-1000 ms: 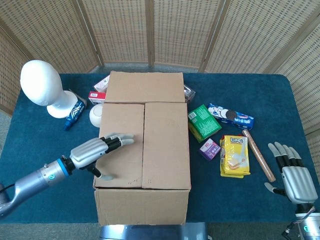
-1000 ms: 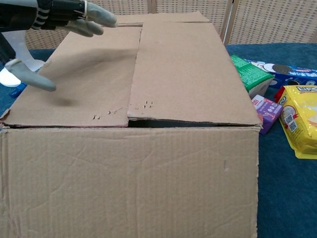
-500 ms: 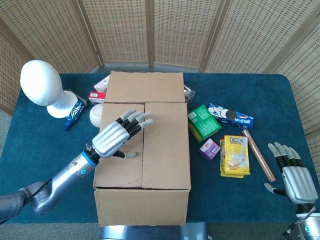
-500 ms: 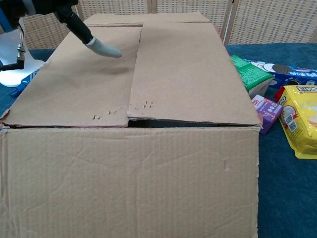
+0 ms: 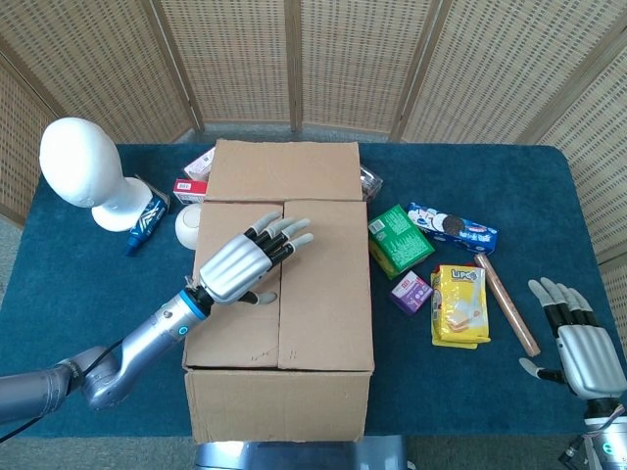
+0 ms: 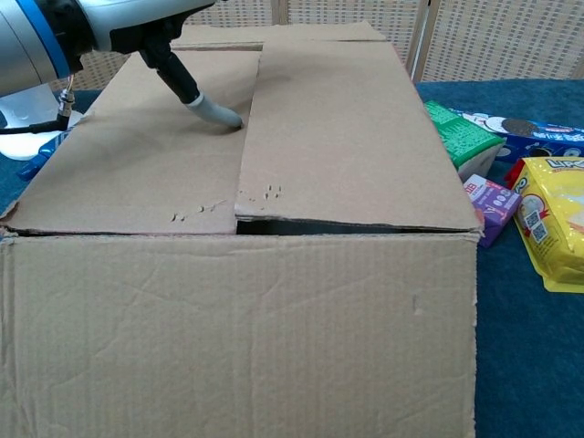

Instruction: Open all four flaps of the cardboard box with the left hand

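the cardboard box [image 5: 280, 294] is sitting at the near edge of the table [image 5: 88, 294], its two long top flaps lying shut. the left hand [image 5: 245, 264] is hovering over the seam, fingers released and spread, thumb tip touching the left flap [image 6: 137, 155]. the right hand [image 5: 578, 343] is hovering still by the table's near right corner, fingers released, grasping nothing.

Looks like a lab or demo setup rather than anyone's home: blue-covered table [image 5: 88, 284] fenced in by wicker screens [image 5: 294, 59], with a white mannequin head [image 5: 83, 166] and snack packs [image 5: 458, 304] scattered around as props.
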### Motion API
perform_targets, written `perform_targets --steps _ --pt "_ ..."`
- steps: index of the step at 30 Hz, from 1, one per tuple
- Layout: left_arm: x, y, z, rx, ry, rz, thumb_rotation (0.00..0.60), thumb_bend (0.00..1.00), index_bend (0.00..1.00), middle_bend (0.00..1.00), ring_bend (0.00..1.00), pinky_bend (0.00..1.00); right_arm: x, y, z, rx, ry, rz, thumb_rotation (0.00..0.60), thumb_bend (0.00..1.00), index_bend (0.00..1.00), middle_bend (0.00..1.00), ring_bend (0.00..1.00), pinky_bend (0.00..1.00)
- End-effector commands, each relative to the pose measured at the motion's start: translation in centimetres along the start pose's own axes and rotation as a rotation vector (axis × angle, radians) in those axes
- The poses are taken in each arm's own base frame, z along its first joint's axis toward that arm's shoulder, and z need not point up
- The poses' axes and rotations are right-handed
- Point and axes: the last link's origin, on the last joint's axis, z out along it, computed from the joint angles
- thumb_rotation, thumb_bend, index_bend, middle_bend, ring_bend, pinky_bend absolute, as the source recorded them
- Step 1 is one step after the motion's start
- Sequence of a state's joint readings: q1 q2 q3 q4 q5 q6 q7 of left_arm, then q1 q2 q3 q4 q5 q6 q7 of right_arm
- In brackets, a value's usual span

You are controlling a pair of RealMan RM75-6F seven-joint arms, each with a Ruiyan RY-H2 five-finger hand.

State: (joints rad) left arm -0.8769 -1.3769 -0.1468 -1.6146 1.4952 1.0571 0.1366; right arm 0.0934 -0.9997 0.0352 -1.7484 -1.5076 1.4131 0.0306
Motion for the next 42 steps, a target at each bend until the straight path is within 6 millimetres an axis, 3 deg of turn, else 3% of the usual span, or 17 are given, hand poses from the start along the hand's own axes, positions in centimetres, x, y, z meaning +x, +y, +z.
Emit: perform_targets --steps 1,8,17,28,34,42 --pt "-0.2 0.0 0.3 0.001 -0.005 0.013 0.600 0.10 0.00 0.00 0.00 0.00 0.0 0.0 0.0 0.000 -0.003 0.004 0.600 0.00 0.00 0.00 0.00 0.00" --pt "-1.3 0.8 1.5 0.007 0.001 0.028 0.600 0.10 0.00 0.00 0.00 0.00 0.1 0.0 0.0 0.002 -0.004 0.006 0.600 0.00 0.00 0.00 0.00 0.00" --pt "-1.3 2.2 3.0 -0.018 0.104 0.051 0.600 0.11 0.00 0.00 0.00 0.00 0.0 -0.4 -0.2 0.013 -0.009 0.010 0.600 0.00 0.00 0.00 0.00 0.00" --pt "1.3 2.8 3.3 -0.073 0.291 0.062 0.600 0.10 0.00 0.00 0.00 0.00 0.2 -0.4 -0.3 0.018 -0.012 0.023 0.600 0.00 0.00 0.00 0.00 0.00" --pt "2.7 4.1 5.0 -0.091 0.350 0.043 0.600 0.10 0.00 0.00 0.00 0.00 0.2 -0.4 -0.3 0.018 -0.014 0.025 0.600 0.00 0.00 0.00 0.00 0.00" --pt "4.4 6.8 8.9 -0.105 0.416 0.053 0.600 0.11 0.00 0.00 0.00 0.00 0.3 -0.3 -0.3 0.016 -0.024 0.028 0.600 0.00 0.00 0.00 0.00 0.00"
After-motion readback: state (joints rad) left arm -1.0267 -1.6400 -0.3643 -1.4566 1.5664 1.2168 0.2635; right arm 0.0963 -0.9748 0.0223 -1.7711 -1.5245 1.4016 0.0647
